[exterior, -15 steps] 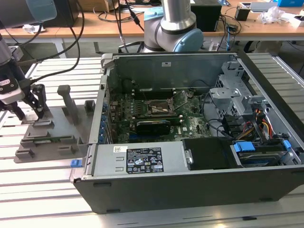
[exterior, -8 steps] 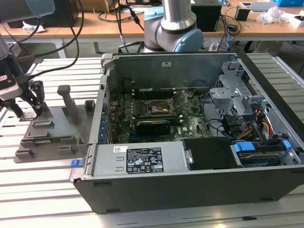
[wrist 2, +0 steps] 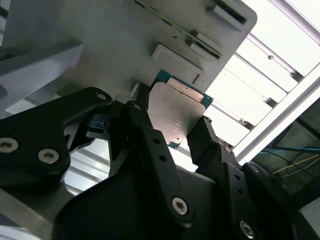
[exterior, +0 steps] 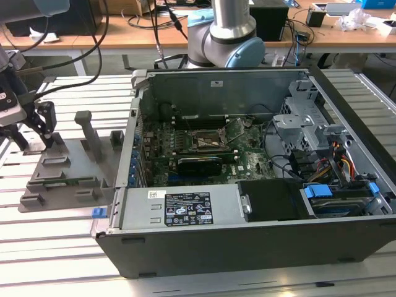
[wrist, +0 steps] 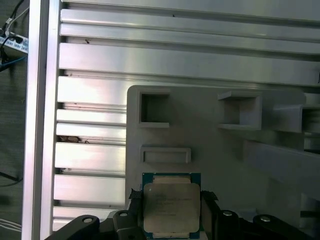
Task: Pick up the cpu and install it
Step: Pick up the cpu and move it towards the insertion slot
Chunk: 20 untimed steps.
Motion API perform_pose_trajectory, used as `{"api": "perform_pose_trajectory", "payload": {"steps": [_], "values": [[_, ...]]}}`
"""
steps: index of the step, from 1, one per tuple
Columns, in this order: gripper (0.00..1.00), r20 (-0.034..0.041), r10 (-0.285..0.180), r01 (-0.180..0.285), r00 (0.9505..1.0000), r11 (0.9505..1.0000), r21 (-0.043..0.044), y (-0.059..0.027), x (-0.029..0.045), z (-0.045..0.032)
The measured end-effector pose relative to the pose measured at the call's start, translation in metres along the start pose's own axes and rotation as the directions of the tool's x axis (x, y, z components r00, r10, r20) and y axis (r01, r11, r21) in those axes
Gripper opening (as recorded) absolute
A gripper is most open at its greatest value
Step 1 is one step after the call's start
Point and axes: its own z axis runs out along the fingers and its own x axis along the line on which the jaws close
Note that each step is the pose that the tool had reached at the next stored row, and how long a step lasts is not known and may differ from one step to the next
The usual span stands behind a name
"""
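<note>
The cpu (wrist: 171,207) is held above the fixture plate (wrist: 225,160); fingers (wrist 2: 150,142) grip its sides.

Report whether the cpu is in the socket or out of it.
Out. The cpu is held above the grey fixture plate, in the gripper; the socket sits apart inside the computer case.

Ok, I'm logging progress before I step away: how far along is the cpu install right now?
Only the pick-up looks finished so far. In hand: the tool sits around the cpu, which is held above the grey fixture plate. Left: the carry to the socket and the install, since the motherboard socket in the open case is far from the cpu.
</note>
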Motion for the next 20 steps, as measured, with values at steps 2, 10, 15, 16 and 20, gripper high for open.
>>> {"api": "perform_pose_trajectory", "payload": {"steps": [2,10,15,16,20], "values": [[0.55,0.0,0.0,0.0,1.0,1.0,-0.0001,-0.0001,-0.0001,-0.0023],[0.55,0.0,0.0,0.0,1.0,1.0,-0.0001,-0.0006,-0.0004,-0.0168],[0.55,0.0001,0.0,0.0,1.0,1.0,-0.0001,-0.0008,-0.0006,-0.0238],[0.55,0.0001,0.0,0.0,1.0,1.0,0.0,-0.0009,-0.0006,-0.0252],[0.55,0.0,0.0,0.0,1.0,1.0,-0.0001,-0.001,-0.0008,-0.0303]]}}
